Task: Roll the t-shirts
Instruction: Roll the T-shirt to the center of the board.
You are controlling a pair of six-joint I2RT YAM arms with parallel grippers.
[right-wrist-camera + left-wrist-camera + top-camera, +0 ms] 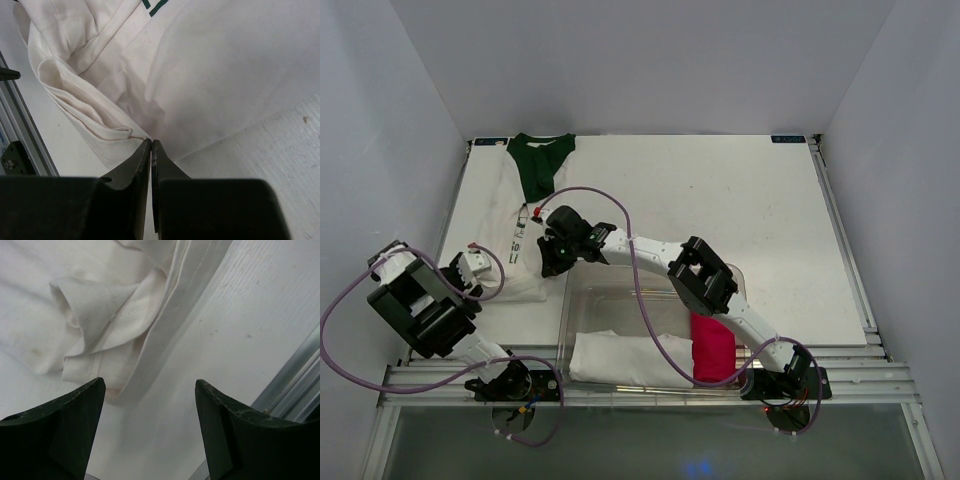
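The white t-shirt (506, 228) with small dark lettering lies crumpled along the table's left side. Its dark green upper part (542, 165) lies at the far edge. My right gripper (552, 262) is at the white tee's right edge. In the right wrist view it (151, 141) is shut, with a gathered fold of the white tee (200, 65) running into its tips. My left gripper (470, 268) hovers at the tee's near-left corner. Its jaws (150, 382) stand open over bare table, with the folded hem of the tee (90, 305) just ahead of them.
A clear plastic bin (570, 300) stands at the near middle of the table. It holds a white rolled cloth (620, 360) and a bright pink rolled cloth (713, 345). An aluminium rail (300, 375) runs along the table's left edge. White walls enclose the table.
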